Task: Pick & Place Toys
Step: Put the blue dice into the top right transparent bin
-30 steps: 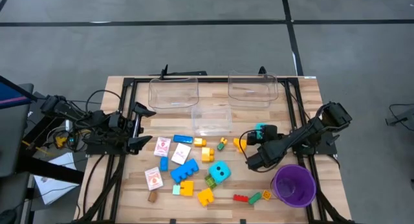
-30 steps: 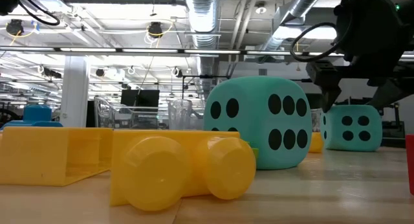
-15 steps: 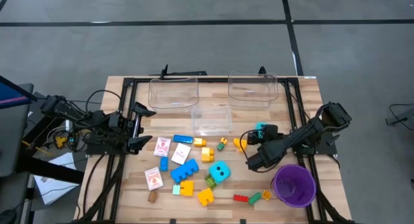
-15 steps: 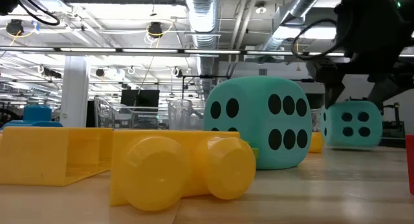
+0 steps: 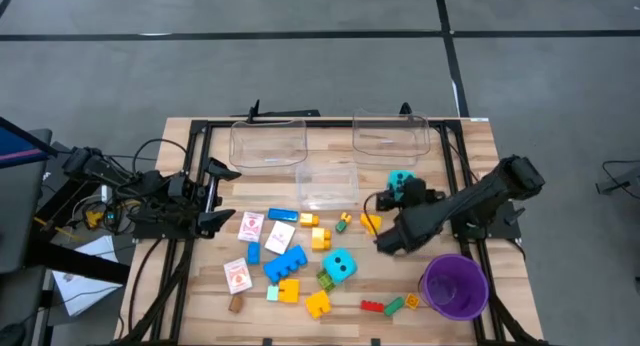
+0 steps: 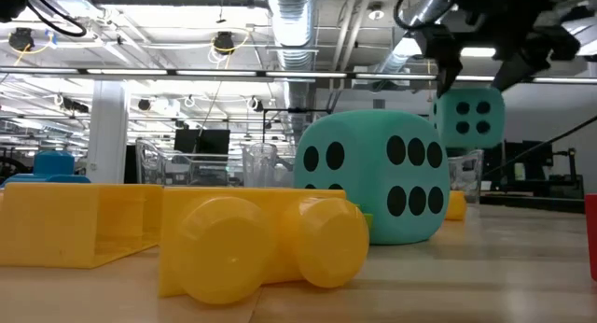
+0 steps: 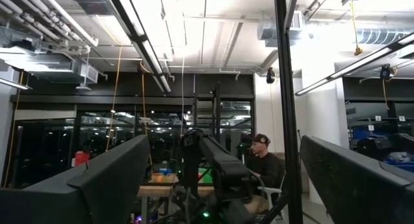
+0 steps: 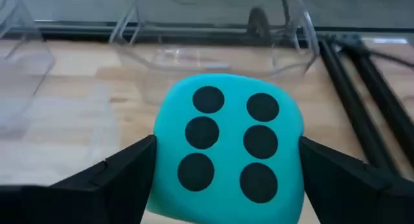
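The right tool [image 5: 401, 185] held a turquoise die [image 8: 228, 147] clamped between its fingers, lifted above the surface [image 5: 200, 306] near the clear bins [image 5: 390, 136] (all three looked empty), while the other toys lay unsorted and the left tool [image 5: 222, 196] waited agape at the surface's left edge.

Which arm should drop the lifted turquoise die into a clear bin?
The right arm. Its claw already grips the turquoise die, raised off the table, with the right-hand clear bin just ahead. The left claw sits open at the table's left edge, holding nothing.
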{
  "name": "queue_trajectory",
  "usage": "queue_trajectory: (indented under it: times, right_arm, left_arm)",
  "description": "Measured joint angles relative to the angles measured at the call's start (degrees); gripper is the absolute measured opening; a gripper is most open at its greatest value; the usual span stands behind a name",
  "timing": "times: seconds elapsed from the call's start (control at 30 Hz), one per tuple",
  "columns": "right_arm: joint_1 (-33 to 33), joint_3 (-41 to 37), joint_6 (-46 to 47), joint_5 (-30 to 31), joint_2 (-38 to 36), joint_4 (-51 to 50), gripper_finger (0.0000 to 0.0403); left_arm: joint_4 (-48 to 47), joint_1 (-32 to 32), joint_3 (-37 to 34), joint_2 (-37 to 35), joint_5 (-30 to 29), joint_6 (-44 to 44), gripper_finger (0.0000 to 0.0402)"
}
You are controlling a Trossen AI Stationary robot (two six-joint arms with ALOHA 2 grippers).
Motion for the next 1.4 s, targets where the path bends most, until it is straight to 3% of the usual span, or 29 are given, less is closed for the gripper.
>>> queue_trajectory:
  times: [0.3,0.6,0.8,1.03,1.4]
  right_arm:
    - [-11.3,0.1,-12.3,6.8,-7.1,2.4,0.0330]
    - [-23.9,0.0,-43.5,7.8,-15.1,19.4,0.0330]
    - [-33.7,0.0,-60.9,3.5,-16.0,29.4,0.0330]
    - [-43.9,-2.7,-70.1,-2.1,-14.8,35.3,0.0330]
    - [-51.6,-15.6,-79.7,-9.8,-14.9,56.8,0.0330]
  left_arm:
    - [-0.1,0.0,0.0,0.0,0.1,0.3,0.0391]
    - [-0.1,0.0,0.0,0.0,0.1,0.4,0.0389]
    - [-0.1,0.0,0.0,0.0,0.1,0.4,0.0386]
    - [-0.4,0.0,0.0,0.0,0.0,0.4,0.0386]
    - [-0.7,0.0,0.0,0.1,0.0,0.0,0.0383]
